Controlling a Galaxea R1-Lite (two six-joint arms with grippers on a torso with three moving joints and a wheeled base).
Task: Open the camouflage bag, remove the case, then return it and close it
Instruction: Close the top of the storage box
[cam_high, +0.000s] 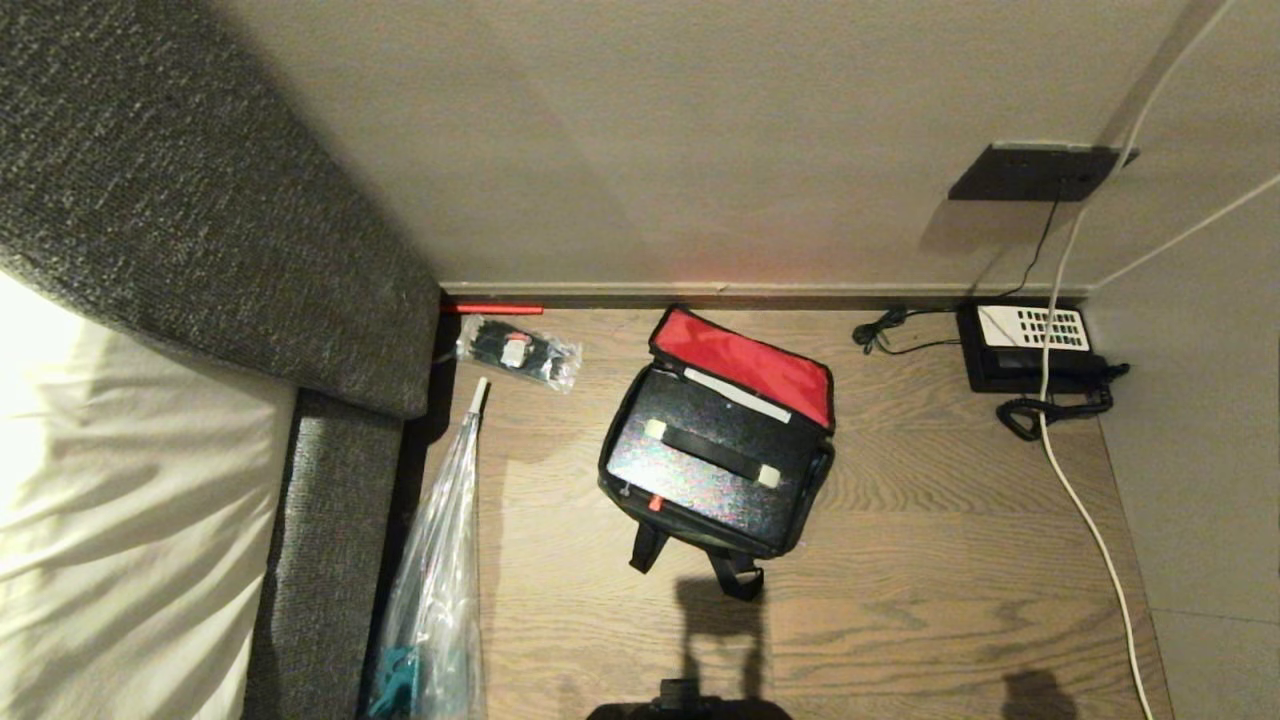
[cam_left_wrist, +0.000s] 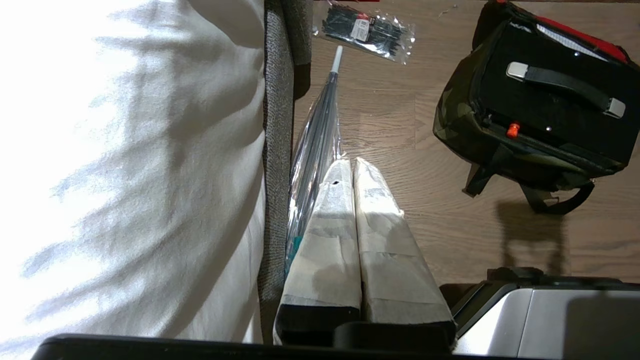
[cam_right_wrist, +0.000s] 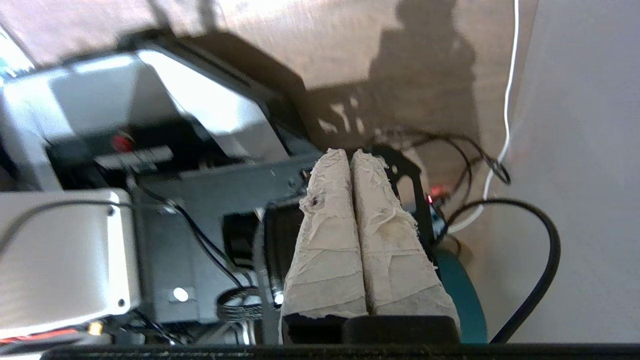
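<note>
The camouflage bag (cam_high: 800, 500) sits on the wooden floor (cam_high: 950, 560) with its lid thrown back toward the wall, red lining (cam_high: 745, 362) facing up. Inside the bag lies the case (cam_high: 700, 465), glossy black, flat in the opening, its black handle (cam_high: 712, 453) with pale ends running across the top and a small red dot on the edge away from the lid. Two black straps trail from the bag's near side onto the floor.

Away from the bag toward the bed (cam_high: 120, 520), a clear packet of black items (cam_high: 518, 352) lies near the wall, and a clear wrapped umbrella (cam_high: 440, 580) stretches along the bed's grey edge. On the bag's other side, in the corner, sits a black telephone (cam_high: 1030, 345) with a white keypad, and a white cable (cam_high: 1090, 520) snakes along the floor past it.

Left tool (cam_left_wrist: 354, 162): the taped fingers are pressed together, clenched on nothing, hanging above the floor between the umbrella and the bag. Right tool (cam_right_wrist: 350, 154): also clenched, empty, the fingers flush, well clear of the bag and pointing at the robot's own base (cam_right_wrist: 65, 250) and its cabling.
</note>
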